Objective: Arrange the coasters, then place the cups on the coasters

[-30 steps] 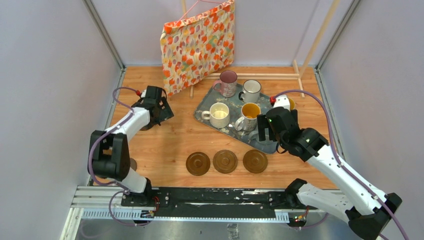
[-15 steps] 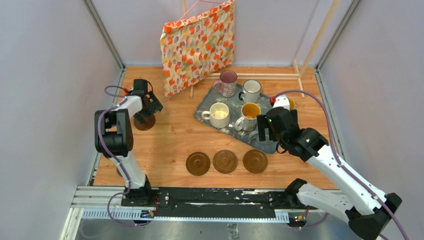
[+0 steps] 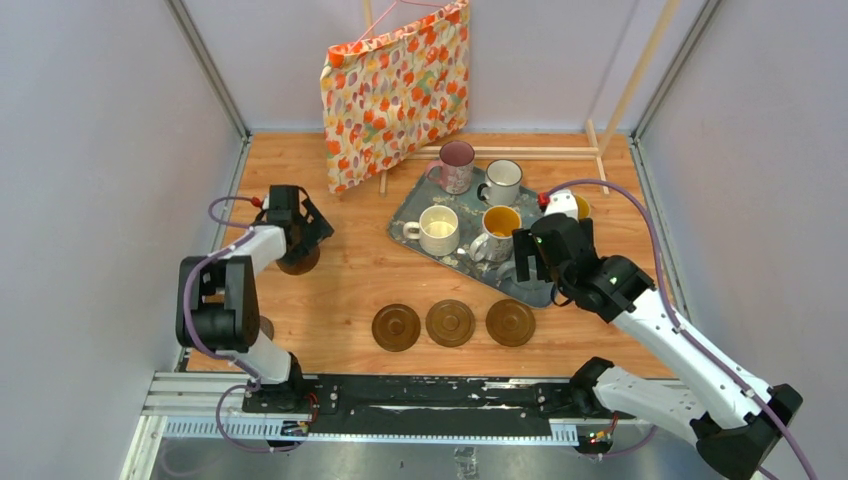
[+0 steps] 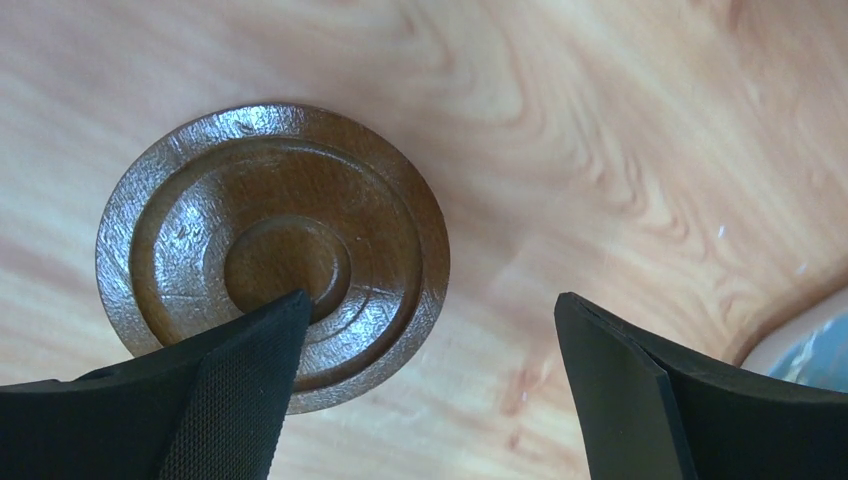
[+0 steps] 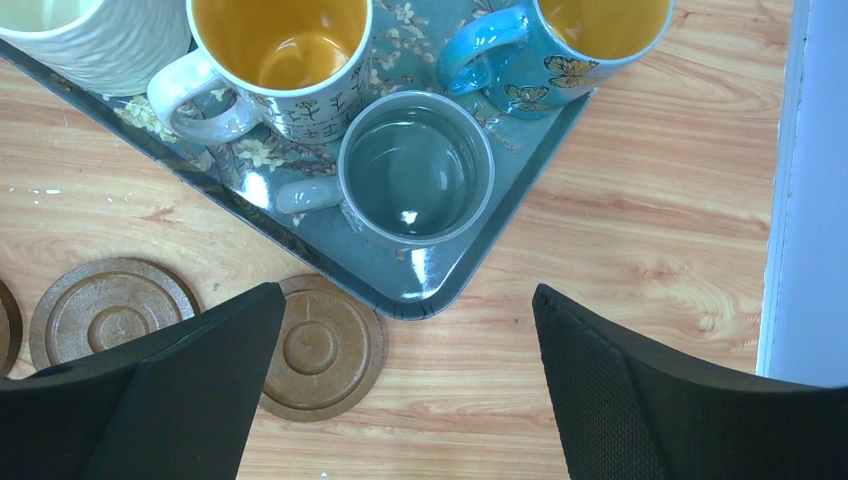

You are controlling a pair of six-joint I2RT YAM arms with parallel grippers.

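Left coaster point(image 4: 272, 255): a round dark-brown disc, glossy, with raised concentric rings and a small hub. It lies flat on the far left of the surface point(image 3: 350, 270), well apart from the others.
Left pincer point(image 4: 428, 325): held wide above that disc. One black, finely textured finger point(image 4: 235, 395) overlaps the disc's near edge in the wrist view, and the other is off to the side over bare wood. I cannot tell whether it touches.
Row of coasters point(image 3: 450, 323): three more ringed brown discs, duller and scuffed. They lie side by side near the front centre, close together.
Grey cup point(image 5: 415, 170): smooth and shiny, a plain cylinder with a pale handle. It stands upright in the near right corner of the tray point(image 5: 430, 300).
Right pincer point(image 5: 408, 300): spread wide and holding nothing, it hangs over that corner of the tray, above the grey cup.
Yellow-inside cup point(image 5: 280, 50): white outside with a dark floral print, just beyond the grey one.
Blue-handled cup point(image 5: 600, 30): yellow inside with butterfly print, at the tray's right edge.
Cream cup point(image 3: 437, 229): ribbed wall, on the left side of the tray.
Pink cup point(image 3: 456, 166) and dark-rimmed white cup point(image 3: 502, 182): upright at the tray's far end.
Tray: rounded rectangle, blue-grey glaze with small blossoms, set askew on the right of the light wood-grain surface.
Cloth point(image 3: 395, 85): leaf-printed fabric in orange and cream, hanging at the far wall.
Slats point(image 3: 520, 152): thin pale wooden strips lying along the far edge.
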